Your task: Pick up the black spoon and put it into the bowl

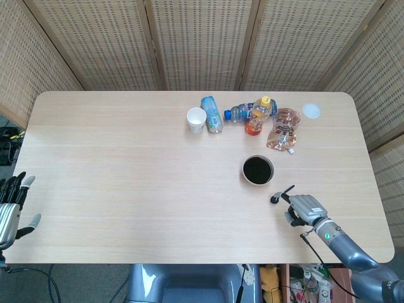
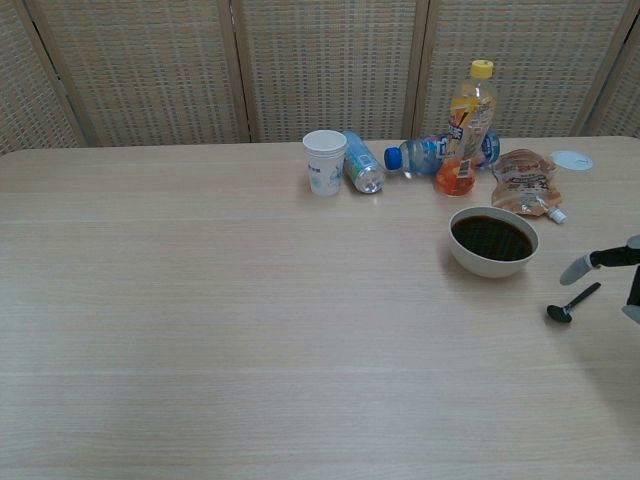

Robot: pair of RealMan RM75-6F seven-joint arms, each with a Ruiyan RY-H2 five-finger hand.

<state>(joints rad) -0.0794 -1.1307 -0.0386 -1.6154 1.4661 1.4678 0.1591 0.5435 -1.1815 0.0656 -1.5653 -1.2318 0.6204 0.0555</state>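
Observation:
The black spoon (image 1: pixel 281 194) (image 2: pixel 572 303) lies flat on the table, just right of and nearer than the white bowl (image 1: pixel 258 170) (image 2: pixel 493 241), whose inside looks dark. My right hand (image 1: pixel 304 208) (image 2: pixel 612 270) hovers right beside the spoon's handle, fingers spread, holding nothing; only its fingertips show at the chest view's right edge. My left hand (image 1: pixel 11 208) stays open at the table's near left corner, far from both.
At the back of the table (image 1: pixel 126 164) stand a paper cup (image 1: pixel 196 119), a lying water bottle (image 1: pixel 211 113), another lying bottle (image 1: pixel 237 112), an upright orange juice bottle (image 1: pixel 258 115), a drink pouch (image 1: pixel 284 129) and a white lid (image 1: pixel 310 111). Woven screens stand behind.

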